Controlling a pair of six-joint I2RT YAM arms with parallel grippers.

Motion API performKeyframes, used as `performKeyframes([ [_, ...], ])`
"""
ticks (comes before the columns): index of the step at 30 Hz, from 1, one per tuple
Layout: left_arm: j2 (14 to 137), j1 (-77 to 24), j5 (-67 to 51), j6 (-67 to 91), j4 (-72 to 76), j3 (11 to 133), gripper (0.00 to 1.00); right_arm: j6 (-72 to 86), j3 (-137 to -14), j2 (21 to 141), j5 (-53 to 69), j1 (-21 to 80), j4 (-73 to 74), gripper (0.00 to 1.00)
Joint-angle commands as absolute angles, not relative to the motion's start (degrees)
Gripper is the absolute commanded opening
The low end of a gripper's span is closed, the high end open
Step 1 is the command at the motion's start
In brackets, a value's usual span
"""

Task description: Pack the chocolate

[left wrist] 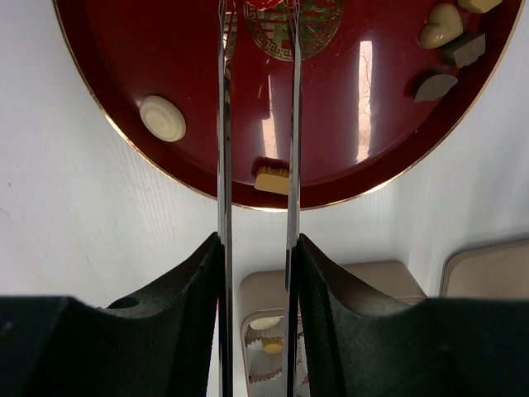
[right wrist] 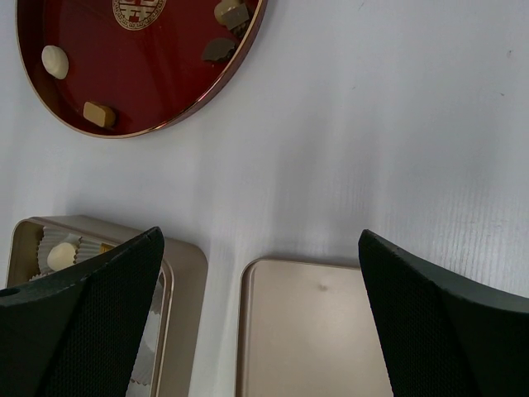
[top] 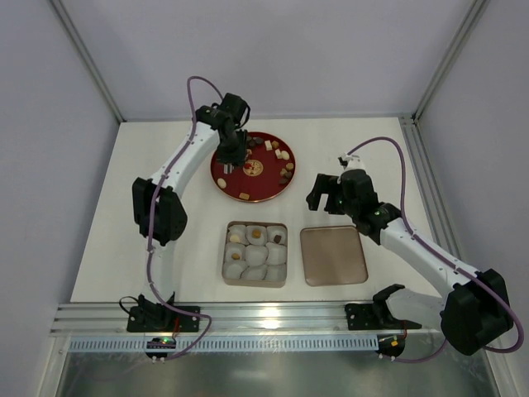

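The chocolate is small pieces scattered on a round dark-red plate (top: 220,184) with a gold centre emblem. In the left wrist view a cream disc (left wrist: 163,118), a tan piece (left wrist: 273,179) and a cream heart (left wrist: 440,26) lie on it. My left gripper (left wrist: 258,5) hangs over the plate's left half, its thin metal blades nearly parallel and apart, holding nothing. A gold tin (top: 255,284) of paper cups holds several pieces. My right gripper (right wrist: 260,236) stands open and holds nothing, above the table by the tin's lid (top: 333,255).
The tin sits in front of the plate, with the flat lid (right wrist: 314,331) to its right. Dark pieces (left wrist: 463,50) lie near the plate's right rim. Grey walls enclose the white table on three sides, and a metal rail runs along the near edge.
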State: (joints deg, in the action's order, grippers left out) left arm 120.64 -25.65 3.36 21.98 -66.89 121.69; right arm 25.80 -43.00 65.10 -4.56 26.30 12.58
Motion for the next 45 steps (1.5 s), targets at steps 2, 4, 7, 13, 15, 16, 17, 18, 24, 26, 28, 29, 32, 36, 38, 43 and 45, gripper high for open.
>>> performKeyframes([
  [2, 121.0, -25.5, 1.8, 21.1, -65.7, 124.3, 0.40, 25.2, -44.7, 63.4, -5.2, 26.6, 12.6, 1.00],
  [4, 121.5, -25.6, 1.8, 21.2, -65.6, 124.1, 0.40, 25.3, -44.5, 63.4, -5.2, 26.6, 12.6, 1.00],
  [7, 121.9, -25.5, 2.2, 21.3, -65.5, 124.1, 0.40, 25.3, -44.3, 63.4, -5.2, 26.6, 12.3, 1.00],
  [13, 122.8, -25.6, 1.8, 21.8, -65.3, 124.3, 0.40, 25.0, -44.3, 63.5, -5.3, 26.6, 12.3, 1.00],
  [15, 123.3, -25.5, 1.6, 21.9, -65.4, 124.4, 0.40, 25.0, -44.0, 63.5, -5.4, 26.5, 12.2, 1.00],
  [16, 123.5, -25.5, 1.6, 22.0, -65.4, 124.4, 0.40, 25.0, -44.0, 63.5, -5.4, 26.6, 12.3, 1.00],
  [17, 123.6, -25.5, 1.6, 22.0, -65.4, 124.4, 0.40, 25.0, -44.0, 63.4, -5.5, 26.6, 12.2, 1.00],
  [18, 123.7, -25.5, 1.6, 22.0, -65.4, 124.5, 0.40, 25.0, -43.9, 63.4, -5.5, 26.6, 12.2, 1.00],
  [24, 124.5, -25.6, 1.8, 21.9, -65.7, 125.2, 0.40, 24.9, -44.1, 63.6, -5.3, 26.6, 12.2, 1.00],
  [26, 124.8, -25.5, 1.8, 21.8, -65.8, 125.9, 0.40, 24.8, -44.2, 63.5, -5.4, 26.6, 12.4, 1.00],
  [28, 125.5, -25.5, 1.6, 22.0, -66.3, 126.6, 0.40, 24.6, -44.2, 63.5, -5.5, 26.7, 12.6, 1.00],
  [29, 125.7, -25.5, 1.6, 22.0, -66.5, 127.3, 0.39, 24.5, -44.1, 63.4, -5.6, 26.6, 12.6, 1.00],
  [32, 126.2, -25.6, 1.9, 21.8, -67.1, 128.0, 0.40, 24.5, -44.1, 63.4, -5.7, 26.6, 12.6, 1.00],
  [36, 126.4, -25.5, 1.9, 21.5, -67.1, 128.4, 0.39, 24.5, -44.1, 63.4, -5.7, 26.6, 12.7, 1.00],
  [38, 126.6, -25.5, 1.9, 21.2, -67.4, 128.8, 0.39, 24.5, -44.0, 63.3, -5.6, 26.6, 12.7, 1.00],
  [43, 128.7, -25.5, 1.5, 21.1, -69.9, 132.1, 0.39, 24.5, -43.8, 63.1, -6.0, 26.6, 12.8, 1.00],
  [45, 128.8, -25.5, 1.6, 20.9, -70.1, 132.3, 0.39, 24.6, -43.8, 63.1, -5.8, 26.6, 12.7, 1.00],
])
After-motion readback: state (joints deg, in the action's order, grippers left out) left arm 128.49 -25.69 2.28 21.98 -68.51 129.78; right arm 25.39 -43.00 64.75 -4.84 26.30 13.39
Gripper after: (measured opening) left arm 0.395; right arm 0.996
